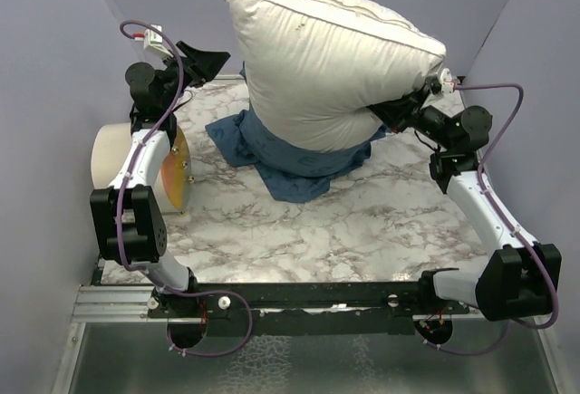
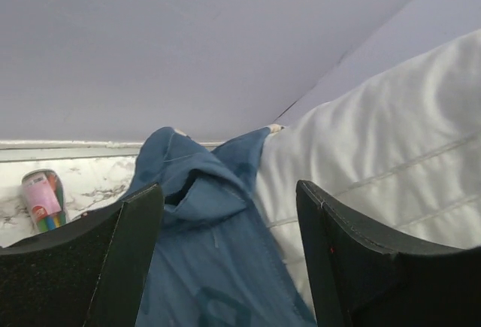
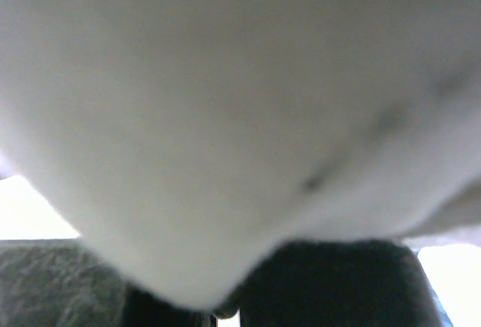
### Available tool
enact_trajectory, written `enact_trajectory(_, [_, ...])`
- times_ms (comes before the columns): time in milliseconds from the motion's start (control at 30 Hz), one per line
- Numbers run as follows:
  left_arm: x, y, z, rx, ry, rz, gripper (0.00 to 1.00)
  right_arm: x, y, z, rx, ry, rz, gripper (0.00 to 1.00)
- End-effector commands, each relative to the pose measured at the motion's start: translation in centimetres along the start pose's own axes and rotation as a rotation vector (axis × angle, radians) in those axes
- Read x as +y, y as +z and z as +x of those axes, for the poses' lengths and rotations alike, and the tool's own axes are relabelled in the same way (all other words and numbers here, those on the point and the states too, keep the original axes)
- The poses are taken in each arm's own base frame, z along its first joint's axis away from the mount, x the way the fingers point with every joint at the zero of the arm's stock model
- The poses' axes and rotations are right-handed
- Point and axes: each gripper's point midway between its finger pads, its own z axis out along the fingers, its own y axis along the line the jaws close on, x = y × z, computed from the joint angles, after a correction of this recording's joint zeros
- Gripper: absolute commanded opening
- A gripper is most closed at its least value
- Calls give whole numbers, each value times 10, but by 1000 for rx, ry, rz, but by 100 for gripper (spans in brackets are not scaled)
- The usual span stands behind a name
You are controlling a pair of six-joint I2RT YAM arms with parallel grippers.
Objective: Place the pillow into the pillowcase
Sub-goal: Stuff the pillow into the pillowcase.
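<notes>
Standing on end at the back of the marbled table, the pillow has its lower end sunk into the pillowcase, while most of its plump white bulk rises bare above the crumpled blue fabric. The case lies bunched round the pillow's foot, its rim gathered low, so the job looks begun but far from finished.

The right gripper reaches in under the pillow's right flank with its jaws pressed together. Its own camera shows little but blurred white cloth, yet a fold seems to be pinched between the fingers, probably to prop the pillow upright and keep it from toppling out of the sack.

The left gripper hangs at the far left side with its jaws spread wide and nothing between them. The blue hem of the case lies just ahead of it and the pillow's seam just to one side, a stance that suits taking a fresh bite of the rim to draw it higher up the pillow.

A cream roll lies on the table's left edge, and a small pink can stands by the back wall, both apart from the work.
</notes>
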Motion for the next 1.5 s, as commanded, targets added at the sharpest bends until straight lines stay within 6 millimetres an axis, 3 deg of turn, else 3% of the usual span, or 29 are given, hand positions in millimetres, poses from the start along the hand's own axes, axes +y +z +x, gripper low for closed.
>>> enact_trajectory(0, [24,4,16,96,-5,-5,75,0,4,2,19,6,-19,1])
enact_trajectory(100, [42,10,37,164,-78,18,78,-3,6,2,22,4,-19,1])
enact_trajectory(300, [57,32,58,200,-228,30,83,-4,5,6,27,8,-21,1])
enact_trajectory(367, [50,42,61,175,-267,49,89,-4,4,8,28,11,-21,1])
enact_trajectory(567, [29,76,55,98,-416,140,92,-3,3,10,34,15,-25,1])
enact_trajectory(667, [9,87,55,110,-450,215,90,-3,2,9,35,6,-20,1])
enact_trajectory(733, [-7,90,58,133,-447,247,86,-5,2,7,34,3,-13,1])
enact_trajectory(800, [-18,89,59,139,-430,259,74,-6,1,7,33,2,-10,1])
enact_trajectory(833, [-21,88,57,135,-419,261,60,-6,1,7,33,4,-9,1])
enact_trajectory(900, [-23,86,48,111,-382,247,15,-7,1,7,31,8,-12,1])
enact_trajectory(933, [-22,86,42,94,-353,228,2,-6,1,7,30,12,-15,1])
enact_trajectory(1067, [-20,79,-3,-20,-180,161,0,-7,1,5,30,11,-5,1])
enact_trajectory(1200, [-50,62,-39,-140,32,187,0,-18,2,-2,38,9,53,1])
enact_trajectory(1367, [-96,28,-59,-268,206,286,0,-35,7,-22,17,14,128,1])
enact_trajectory(1467, [-108,16,-58,-284,243,314,0,-38,8,-46,-29,-3,146,1])
